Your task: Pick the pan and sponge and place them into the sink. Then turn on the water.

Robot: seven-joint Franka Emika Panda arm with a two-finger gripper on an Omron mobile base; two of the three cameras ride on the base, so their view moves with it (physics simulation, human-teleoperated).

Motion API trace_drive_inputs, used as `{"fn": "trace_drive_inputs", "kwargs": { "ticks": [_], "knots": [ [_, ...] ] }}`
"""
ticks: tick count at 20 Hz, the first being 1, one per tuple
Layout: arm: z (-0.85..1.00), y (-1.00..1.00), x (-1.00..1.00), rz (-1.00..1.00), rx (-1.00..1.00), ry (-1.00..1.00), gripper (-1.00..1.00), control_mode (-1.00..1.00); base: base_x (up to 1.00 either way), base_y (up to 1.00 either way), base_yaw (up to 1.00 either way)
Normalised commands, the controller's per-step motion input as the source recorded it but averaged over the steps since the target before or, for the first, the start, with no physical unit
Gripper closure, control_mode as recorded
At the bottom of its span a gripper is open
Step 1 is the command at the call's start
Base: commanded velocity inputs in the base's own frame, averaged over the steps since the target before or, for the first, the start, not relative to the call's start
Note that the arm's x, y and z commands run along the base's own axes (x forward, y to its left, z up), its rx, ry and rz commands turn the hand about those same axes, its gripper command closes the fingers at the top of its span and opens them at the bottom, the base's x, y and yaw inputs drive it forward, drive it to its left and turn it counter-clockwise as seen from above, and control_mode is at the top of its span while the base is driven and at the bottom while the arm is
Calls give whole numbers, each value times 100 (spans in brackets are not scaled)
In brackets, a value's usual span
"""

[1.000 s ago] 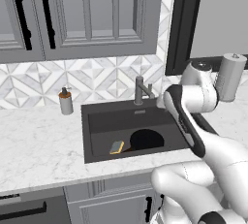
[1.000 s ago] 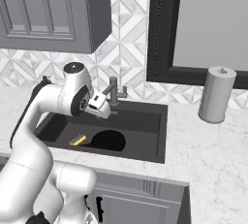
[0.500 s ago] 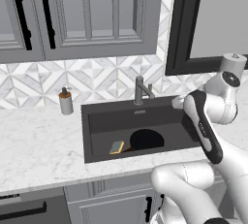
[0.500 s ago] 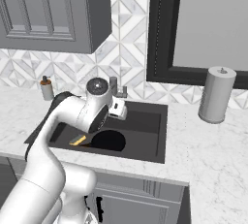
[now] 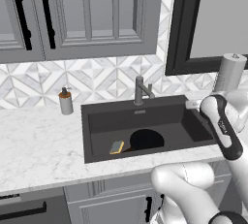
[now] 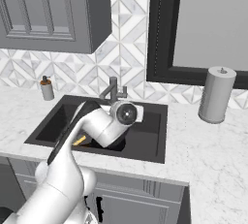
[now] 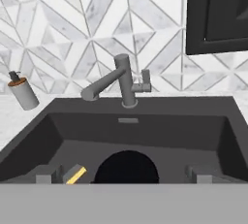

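The sink (image 5: 160, 116) is sunk into the marble table (image 5: 38, 145), its dark rim running straight on all four sides. Inside it the pan (image 5: 145, 139) lies flat on the basin floor near the front wall, and the sponge (image 5: 116, 147) lies just beside the pan on its left, tilted against the floor. The basin floor to the right of the pan is bare. The faucet (image 5: 141, 91) stands at the back rim, spout reaching forward and left over the basin in the hand view; no stream falls from it. A soap bottle (image 5: 65, 102) stands on the table left of the sink, well apart from it, and a paper towel roll (image 6: 216, 94) stands to the right.

The hand (image 7: 121, 178) hangs above the front of the basin, facing the faucet, its fingers (image 7: 44, 177) spread fully wide, holding and touching nothing.
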Motion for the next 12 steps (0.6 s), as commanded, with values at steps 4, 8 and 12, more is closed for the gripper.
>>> {"fn": "trace_drive_inputs", "kwargs": {
  "ticks": [4,8,12],
  "knots": [
    [0,-12,46,11,0,-29,-100,-100,0,0,0],
    [0,-21,57,4,0,-21,-100,-100,0,0,0],
    [0,-19,56,2,0,-18,-100,-100,0,0,0]
  ]
}}
